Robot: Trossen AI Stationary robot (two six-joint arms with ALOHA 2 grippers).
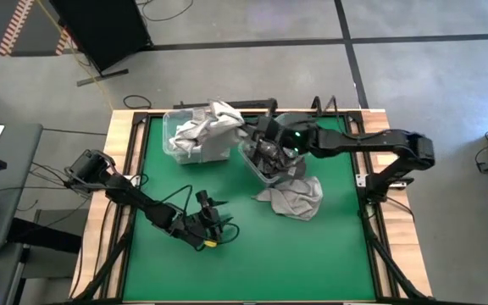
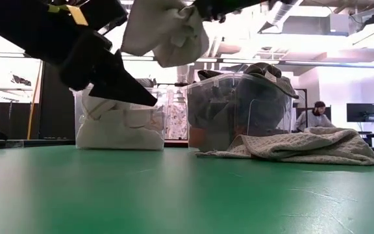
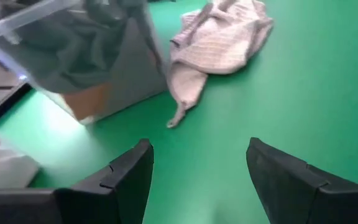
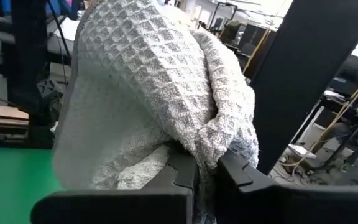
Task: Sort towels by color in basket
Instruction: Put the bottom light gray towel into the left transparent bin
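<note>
My right gripper (image 1: 254, 131) is shut on a light grey waffle-weave towel (image 1: 221, 117), high over the gap between the two clear bins; the left one holds white and pale towels. The right clear bin (image 2: 239, 110) holds dark grey cloth with some orange low down. A white-and-grey checked towel (image 1: 295, 196) lies crumpled on the green table against that bin's near right side. My left gripper (image 1: 213, 219) hovers open near the table's near left part, pointing toward the bins; its fingers (image 3: 132, 171) touch nothing. My right gripper (image 4: 207, 163) pinches a bunched fold of the light grey towel (image 4: 219, 134) between its two fingers, several layers gathered together. It reaches in from the table's right side. The towel is lifted clear and droops slack around the fingers, above the bins (image 2: 167, 29).
The wooden table rim (image 1: 125, 169) frames the green mat. Open green surface lies in front of the bins and around my left gripper. A person sits in the room beyond the table (image 2: 315, 114).
</note>
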